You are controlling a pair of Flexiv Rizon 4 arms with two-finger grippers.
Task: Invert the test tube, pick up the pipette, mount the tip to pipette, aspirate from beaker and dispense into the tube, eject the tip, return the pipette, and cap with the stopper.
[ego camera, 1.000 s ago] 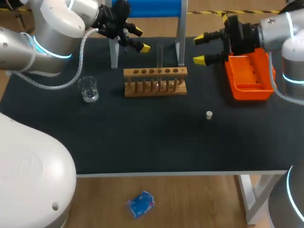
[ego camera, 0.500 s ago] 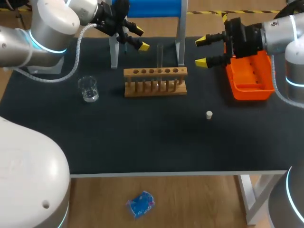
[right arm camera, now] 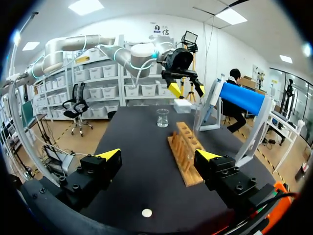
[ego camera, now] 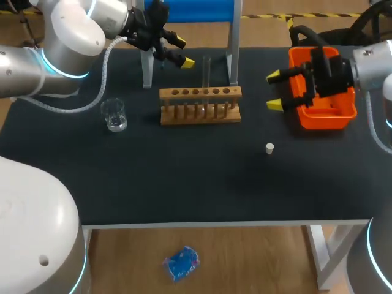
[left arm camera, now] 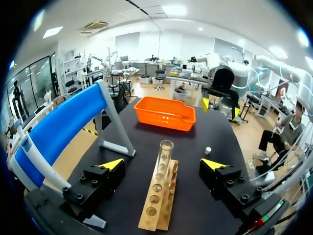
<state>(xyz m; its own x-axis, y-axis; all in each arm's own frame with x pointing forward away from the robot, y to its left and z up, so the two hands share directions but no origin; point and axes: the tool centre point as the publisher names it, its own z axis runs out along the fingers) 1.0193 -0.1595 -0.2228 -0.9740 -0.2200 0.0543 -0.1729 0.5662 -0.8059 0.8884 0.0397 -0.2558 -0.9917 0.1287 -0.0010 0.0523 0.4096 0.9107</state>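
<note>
Over the last second the right arm (ego camera: 367, 64) has drawn back from the far side of the surface (ego camera: 184, 184). It now lies across the orange bin (ego camera: 324, 116), and the right jaws point out over the bin's inner edge toward the rack. Those jaws stand wide open and hold nothing. The left arm (ego camera: 67, 37) has hardly shifted. The left jaws hang at the far edge beside the blue-topped stand (ego camera: 190, 9), also spread wide and empty. In the left wrist view they look along the wooden rack (left arm camera: 159, 200), with the tube ahead of them and untouched.

The test tube (ego camera: 206, 73) stands upright in one of the rack's middle holes, its open mouth up. Whether it holds anything cannot be told. The glass beaker (ego camera: 114, 114) sits well to the left of the rack and seems to hold a little clear liquid. The arm covers much of the bin, so its contents cannot be made out. The small white stopper (ego camera: 269, 147) lies alone on the surface, nearer than the rack and off to its right.
</note>
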